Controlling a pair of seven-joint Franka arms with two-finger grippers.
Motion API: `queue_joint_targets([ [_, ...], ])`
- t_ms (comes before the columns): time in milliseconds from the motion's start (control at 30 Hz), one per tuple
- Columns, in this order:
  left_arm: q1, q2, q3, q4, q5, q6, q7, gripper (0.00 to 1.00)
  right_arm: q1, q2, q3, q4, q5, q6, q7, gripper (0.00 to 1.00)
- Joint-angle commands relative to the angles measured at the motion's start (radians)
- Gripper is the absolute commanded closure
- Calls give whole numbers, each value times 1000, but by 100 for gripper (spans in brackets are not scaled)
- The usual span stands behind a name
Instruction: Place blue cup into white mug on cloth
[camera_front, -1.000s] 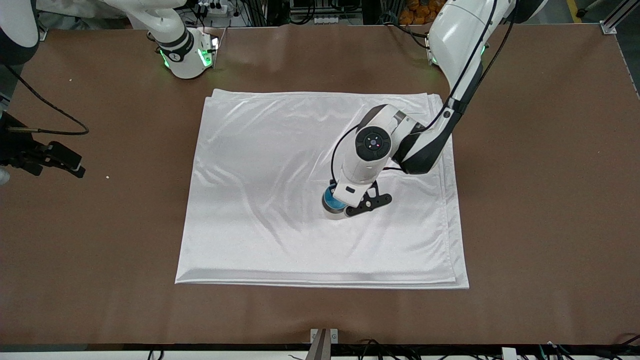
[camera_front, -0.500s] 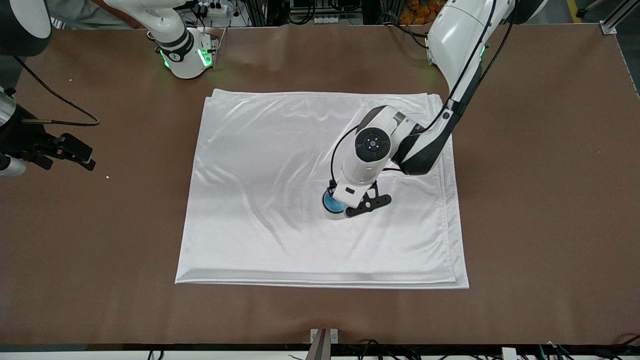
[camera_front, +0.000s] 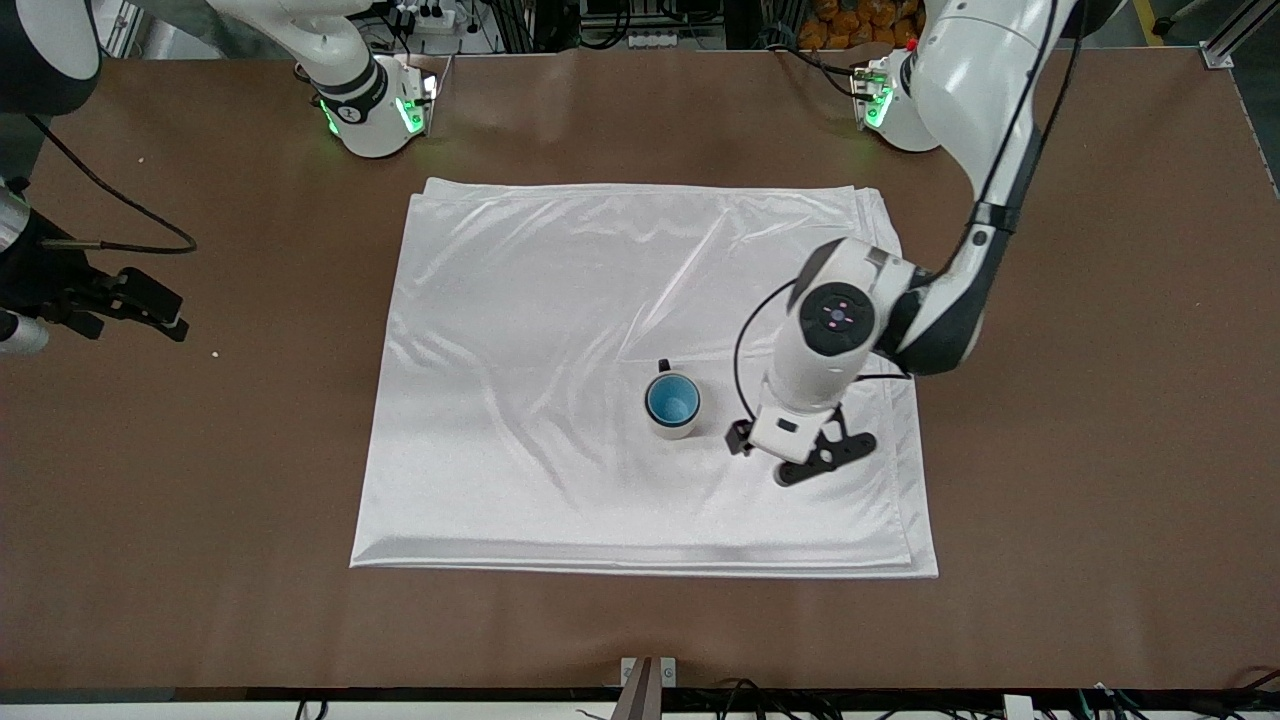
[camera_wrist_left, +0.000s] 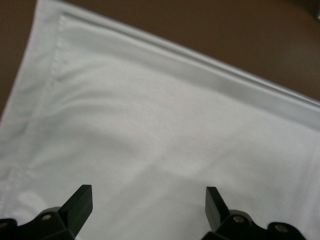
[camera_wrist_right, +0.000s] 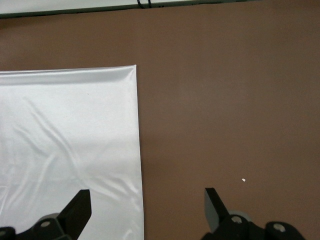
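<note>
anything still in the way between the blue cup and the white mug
Nothing visible: the blue cup already sits inside the white mug on the cloth. The left gripper, jaws open, is over the cloth beside the mug. The right gripper waits open over the cloth's edge.

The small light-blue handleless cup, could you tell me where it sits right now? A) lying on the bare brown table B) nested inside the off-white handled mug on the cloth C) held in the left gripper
B: the blue cup sits inside the off-white mug on the white satin cloth, and the open left gripper is apart from it.
</note>
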Motion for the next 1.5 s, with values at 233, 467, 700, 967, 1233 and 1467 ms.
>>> queue_joint_targets([
  [233, 218, -51, -10, -11, 21, -46, 342, 0, -6, -23, 2, -36, -2, -24, -10, 0],
  [467, 301, -50, -9, -11, 18, -46, 489, 0, -3, -26, 3, -36, -2, -46, -10, 0],
  [700, 347, -64, -15, -16, 4, -54, 554, 0, -1, -54, 3, -52, -2, -50, -10, 0],
  [967, 378, -129, -16, -25, 3, -141, 644, 0, 4, -106, 8, -79, -2, -63, -10, 0],
  [1233, 439, -257, -42, -63, -63, -285, 753, 0, 4, -144, 8, -119, -2, -64, -19, 0],
  [1467, 447, -418, -39, -170, -98, -321, 788, 0, 4, -169, 8, -139, -2, -64, -19, 0],
])
